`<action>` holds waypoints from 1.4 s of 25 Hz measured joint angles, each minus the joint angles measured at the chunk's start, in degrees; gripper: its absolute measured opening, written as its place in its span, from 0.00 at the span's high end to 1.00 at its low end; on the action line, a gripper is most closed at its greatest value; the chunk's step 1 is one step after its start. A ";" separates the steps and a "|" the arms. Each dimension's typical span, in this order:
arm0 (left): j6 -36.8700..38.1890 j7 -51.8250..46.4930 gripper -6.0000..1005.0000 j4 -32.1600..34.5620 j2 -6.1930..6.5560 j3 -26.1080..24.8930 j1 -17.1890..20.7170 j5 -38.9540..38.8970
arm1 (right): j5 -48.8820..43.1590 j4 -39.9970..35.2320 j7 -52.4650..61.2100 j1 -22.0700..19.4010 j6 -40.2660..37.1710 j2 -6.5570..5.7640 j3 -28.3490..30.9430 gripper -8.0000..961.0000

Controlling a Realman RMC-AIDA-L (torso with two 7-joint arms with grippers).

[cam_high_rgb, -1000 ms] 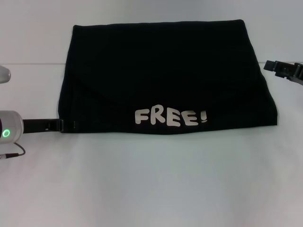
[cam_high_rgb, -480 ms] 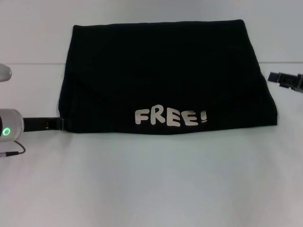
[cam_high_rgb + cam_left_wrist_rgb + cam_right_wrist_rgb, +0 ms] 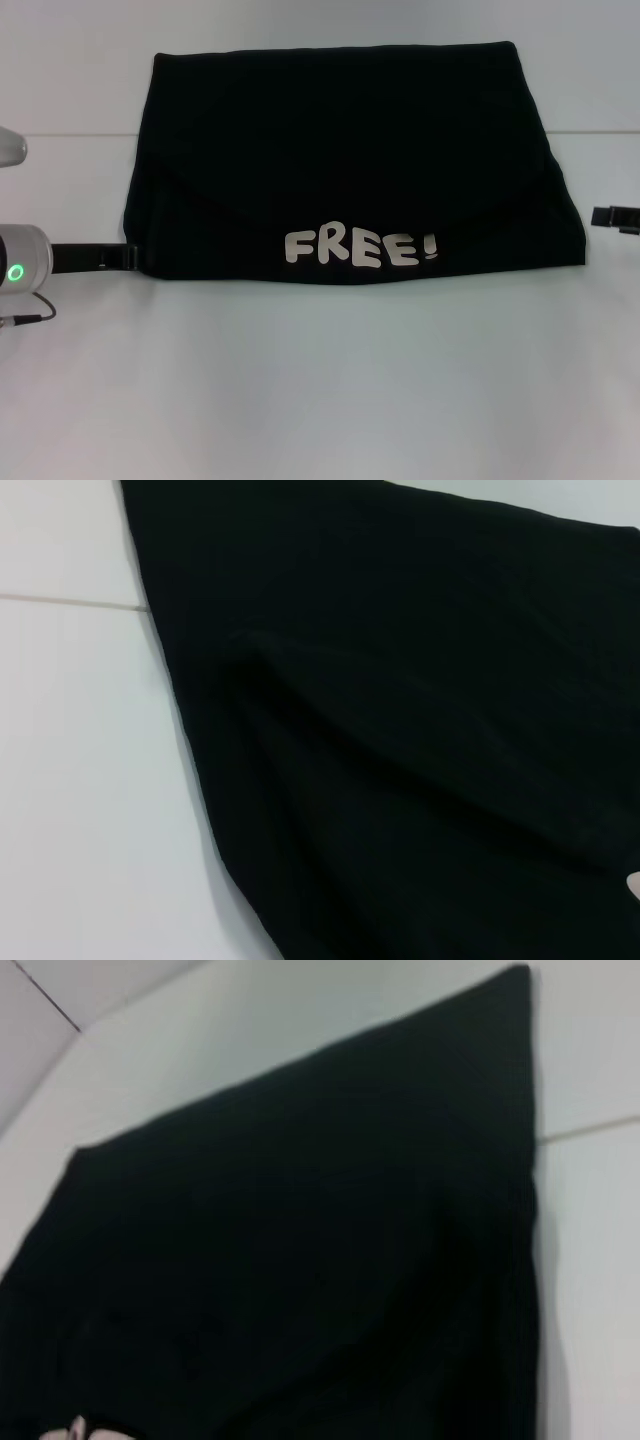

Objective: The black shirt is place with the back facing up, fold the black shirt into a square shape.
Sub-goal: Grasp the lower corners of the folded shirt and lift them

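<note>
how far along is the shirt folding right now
Partly done, it seems. The large matte black fabric shirt already lies folded into a wide rectangle on the white table, its "FREE!" print at the near edge. In hand: the left pincer sits at its near left corner; the right pincer is apart from its right edge. Left: narrowing it to a square.

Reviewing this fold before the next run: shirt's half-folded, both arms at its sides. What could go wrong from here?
1. The left gripper sits right at the near-left corner of the black shirt; it could snag or drag only the top layer, undoing the fold.
2. The right gripper is apart from the shirt's edge at the frame border, so the two sides might be picked up unevenly and skew the square.
</note>
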 joint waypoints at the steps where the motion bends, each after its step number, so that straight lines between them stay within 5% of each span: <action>1: 0.01 0.00 0.99 0.00 0.00 0.05 -0.03 -0.01 | -0.78 -0.05 0.07 0.19 0.34 0.20 0.00 0.38; 16: 0.10 0.00 0.99 -0.08 -0.01 0.75 -0.58 -0.04 | -2.46 0.75 0.54 2.73 9.12 4.25 -4.70 0.40; 35: 0.05 -0.06 0.99 -0.18 0.08 0.74 -0.68 -0.04 | -2.48 2.33 0.38 2.99 13.98 5.35 -5.81 0.47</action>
